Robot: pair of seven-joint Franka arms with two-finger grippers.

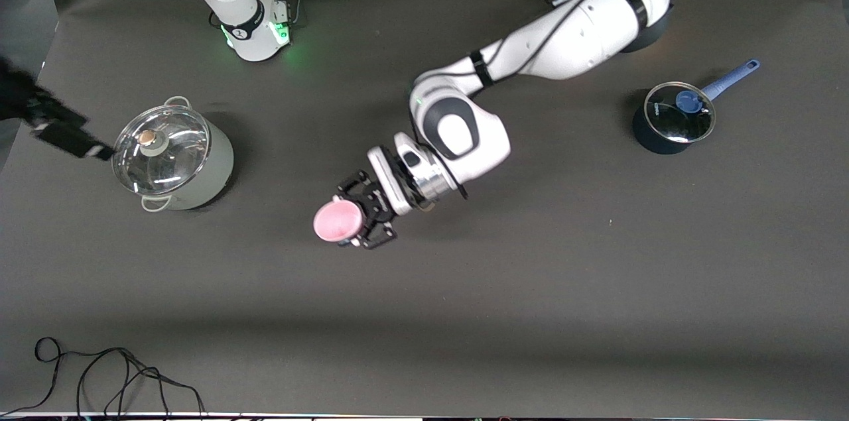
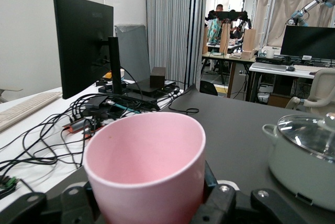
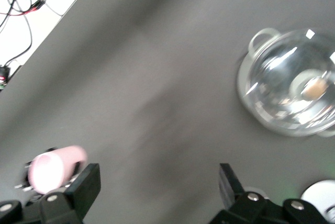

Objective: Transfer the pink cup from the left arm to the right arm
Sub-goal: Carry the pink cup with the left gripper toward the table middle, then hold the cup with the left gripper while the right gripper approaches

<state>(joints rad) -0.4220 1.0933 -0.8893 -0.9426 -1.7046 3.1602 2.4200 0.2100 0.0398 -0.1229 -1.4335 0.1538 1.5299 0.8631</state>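
The pink cup [image 1: 337, 222] is gripped by its sides in my left gripper [image 1: 350, 219], which is shut on it over the middle of the table. In the left wrist view the pink cup [image 2: 146, 166] fills the foreground with its mouth showing, and black claw fingers [image 2: 220, 200] press against both sides. My right gripper [image 1: 69, 134] hangs over the right arm's end of the table, beside the lidded pot. Its jaws stand wide open with nothing between them [image 3: 157, 187]. The right wrist view also shows the pink cup [image 3: 55, 167] a good way off.
A pale green pot with a glass lid [image 1: 172, 156] stands toward the right arm's end. A small dark saucepan with a blue handle [image 1: 673, 117] stands toward the left arm's end. A black cable [image 1: 99, 374] lies at the table's near edge.
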